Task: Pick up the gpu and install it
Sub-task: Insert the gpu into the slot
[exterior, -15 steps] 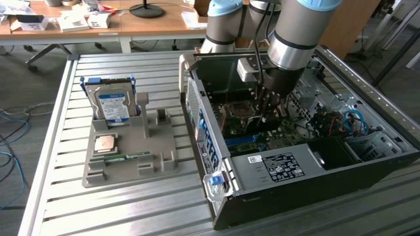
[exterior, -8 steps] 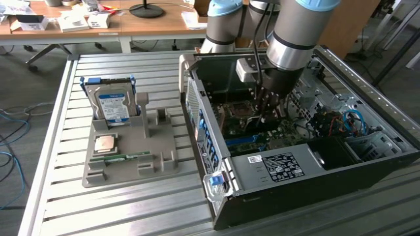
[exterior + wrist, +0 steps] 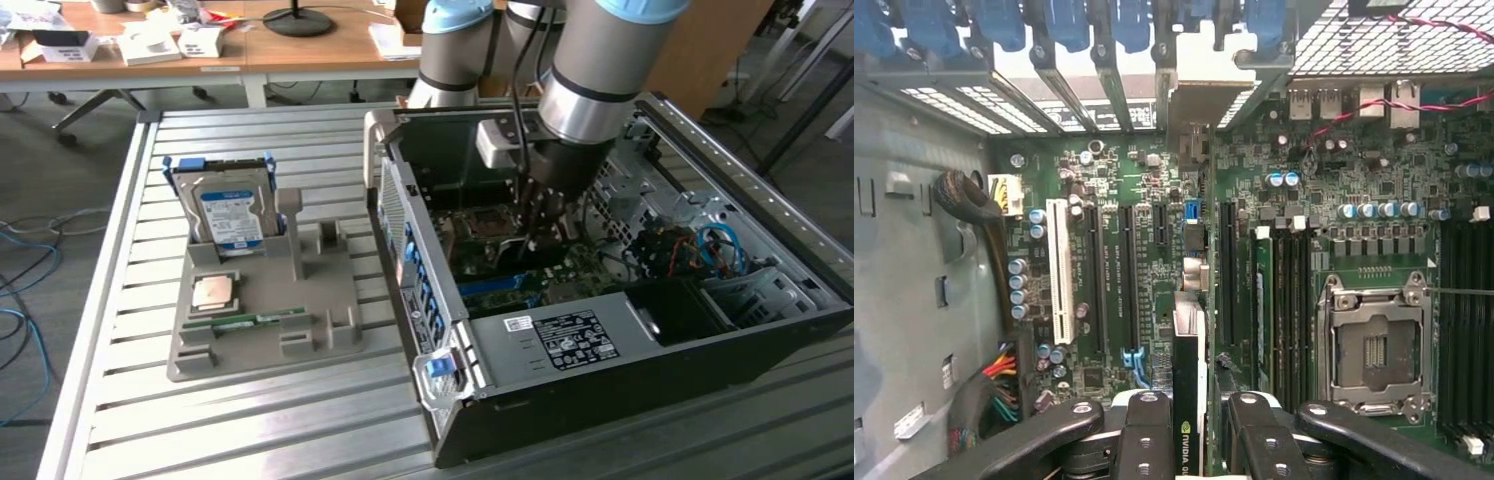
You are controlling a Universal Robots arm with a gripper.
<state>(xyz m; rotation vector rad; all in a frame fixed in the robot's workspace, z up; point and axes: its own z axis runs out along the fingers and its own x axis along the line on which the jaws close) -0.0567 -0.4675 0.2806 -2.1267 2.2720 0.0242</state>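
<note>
Inside the open computer case (image 3: 641,340), the arm's gripper (image 3: 1190,425) is clasping the gpu (image 3: 1191,340) between its 2 fingers (image 3: 1150,430), holding it edge-on just above the motherboard (image 3: 1144,180), beside the long black slots (image 3: 1126,285); which slot is lying beneath it, I cannot tell; any sideways offset is risking the connector missing its slot; the silver bracket (image 3: 1199,105) could be snagging on the rear slot covers (image 3: 1112,95) and tilting the card; the card is showing 1 thin dark edge bearing a green logo.
</note>
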